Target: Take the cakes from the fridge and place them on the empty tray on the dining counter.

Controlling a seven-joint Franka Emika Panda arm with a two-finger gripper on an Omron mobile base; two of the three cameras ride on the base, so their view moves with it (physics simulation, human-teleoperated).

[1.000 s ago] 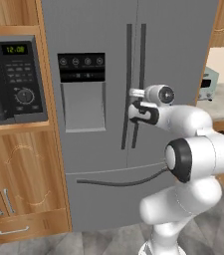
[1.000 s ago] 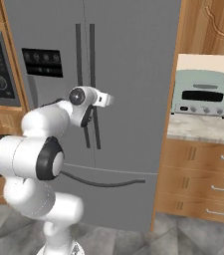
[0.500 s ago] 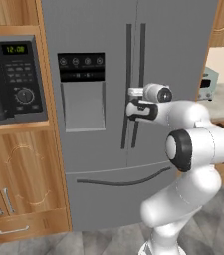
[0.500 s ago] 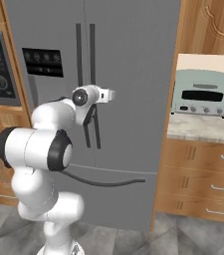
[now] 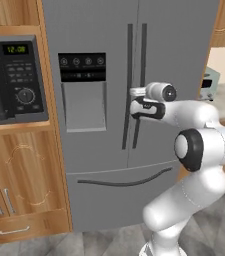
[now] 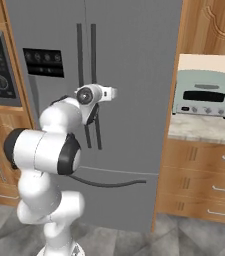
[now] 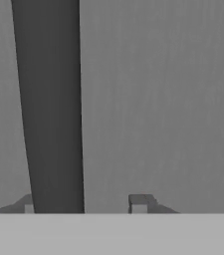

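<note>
Fingers (image 7: 141, 203) narrower than before — gripper (image 7: 83, 205) straddles smooth dark bar handle (image 7: 51, 109) on matte grey fridge (image 5: 99, 30), contact unclear.

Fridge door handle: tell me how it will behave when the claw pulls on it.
The handle is a long dark vertical bar, so it likely stays stiff rather than flexing. Its smooth, plain face could let the fingertips slip if the grip is loose. The fridge door it is fixed to is tall and wide, so expect it to swing heavily, not pop open.
</note>
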